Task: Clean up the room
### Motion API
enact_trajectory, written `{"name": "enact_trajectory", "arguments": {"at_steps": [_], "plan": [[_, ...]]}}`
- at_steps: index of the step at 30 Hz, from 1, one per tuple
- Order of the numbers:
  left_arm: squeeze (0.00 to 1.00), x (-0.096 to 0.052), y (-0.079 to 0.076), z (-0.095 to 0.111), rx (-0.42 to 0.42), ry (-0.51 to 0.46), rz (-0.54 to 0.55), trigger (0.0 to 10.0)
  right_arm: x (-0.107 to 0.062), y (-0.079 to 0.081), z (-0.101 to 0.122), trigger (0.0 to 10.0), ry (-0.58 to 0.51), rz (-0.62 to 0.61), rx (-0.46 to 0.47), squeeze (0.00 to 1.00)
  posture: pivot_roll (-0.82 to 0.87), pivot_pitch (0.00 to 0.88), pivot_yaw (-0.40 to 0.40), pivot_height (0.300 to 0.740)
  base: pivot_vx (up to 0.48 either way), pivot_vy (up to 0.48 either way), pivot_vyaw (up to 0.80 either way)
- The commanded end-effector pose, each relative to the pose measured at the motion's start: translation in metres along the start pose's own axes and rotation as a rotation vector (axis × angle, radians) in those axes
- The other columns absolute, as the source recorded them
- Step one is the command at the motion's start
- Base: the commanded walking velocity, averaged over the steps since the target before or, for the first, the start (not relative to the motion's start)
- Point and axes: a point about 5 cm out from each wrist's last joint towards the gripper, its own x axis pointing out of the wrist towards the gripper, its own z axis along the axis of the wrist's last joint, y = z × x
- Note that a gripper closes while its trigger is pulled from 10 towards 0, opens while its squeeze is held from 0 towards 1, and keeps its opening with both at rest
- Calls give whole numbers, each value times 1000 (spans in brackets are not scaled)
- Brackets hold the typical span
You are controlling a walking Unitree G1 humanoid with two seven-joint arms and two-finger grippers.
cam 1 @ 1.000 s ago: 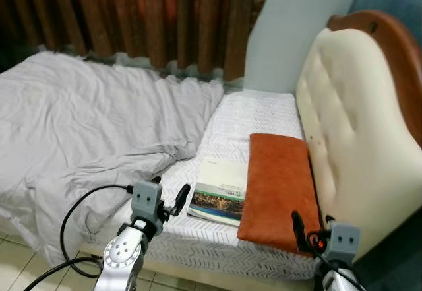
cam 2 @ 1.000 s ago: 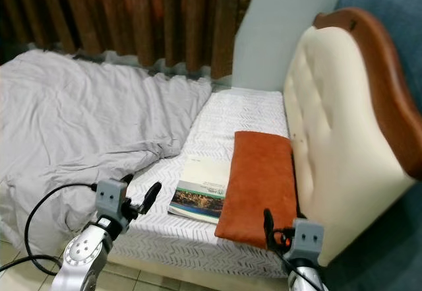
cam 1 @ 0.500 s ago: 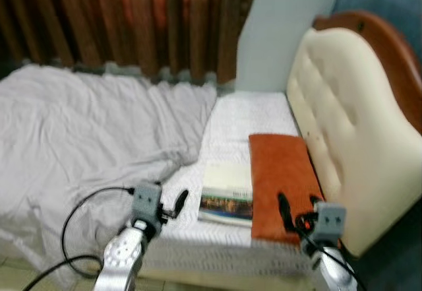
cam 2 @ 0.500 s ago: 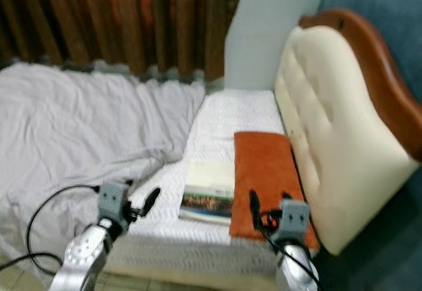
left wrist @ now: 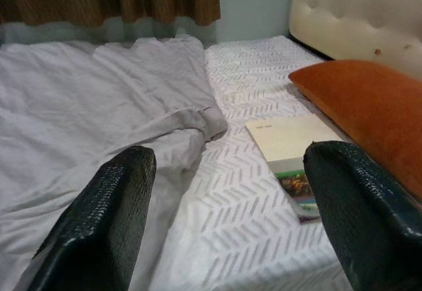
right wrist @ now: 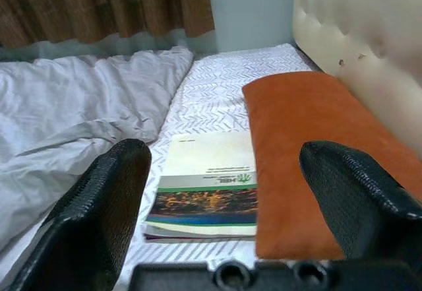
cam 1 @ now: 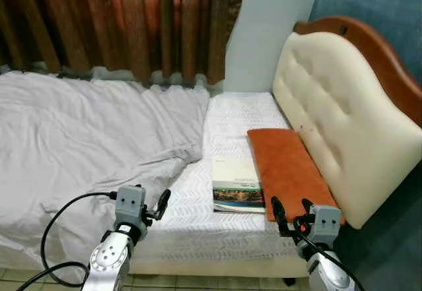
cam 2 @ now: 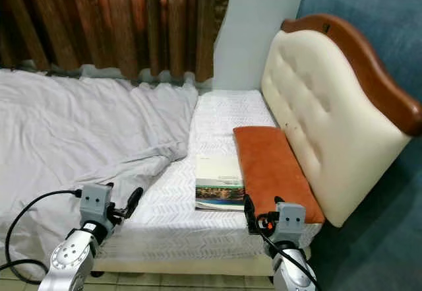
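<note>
With both hands spread, the right hand (cam 1: 289, 210) should slide under the book (cam 1: 237, 183) from its near edge, clear of the pillow (cam 1: 286, 169).

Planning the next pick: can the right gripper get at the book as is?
Probably yes. The right gripper hangs open at the bed's edge, facing the book, which lies flat and uncovered beside the orange pillow, nothing between them.

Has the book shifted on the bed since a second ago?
No. The book lies against the orange pillow's left edge, just as before; the camera moved, so the whole scene shifted.
</note>
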Motion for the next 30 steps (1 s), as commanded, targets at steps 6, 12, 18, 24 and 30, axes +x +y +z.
{"name": "enact_trajectory", "arguments": {"at_steps": [6, 12, 18, 24, 30], "plan": [[0, -20, -5, 12, -10, -82, -24, 10000, -23, -18, 2, 10000, -24, -49, -44, 0, 42, 0, -85, 740, 0, 480, 0], [0, -22, -6, 22, 3, -105, -52, 10000, -35, -20, -4, 10000, 11, -39, -46, 0, 47, 0, -84, 740, 0, 480, 0], [0, -17, -4, 14, -24, -55, -25, 10000, -21, -13, -3, 10000, 12, -8, -49, 0, 44, 0, -79, 740, 0, 480, 0], [0, -17, -7, 8, -15, -17, -9, 10000, -13, -8, 0, 10000, 15, 28, -45, 0, 43, 0, -77, 740, 0, 240, 0], [0, -14, -11, 13, -41, -29, -1, 10000, -4, -5, 5, 10000, -2, 39, -37, 0, 44, 0, -78, 740, 252, 309, 0]]}}
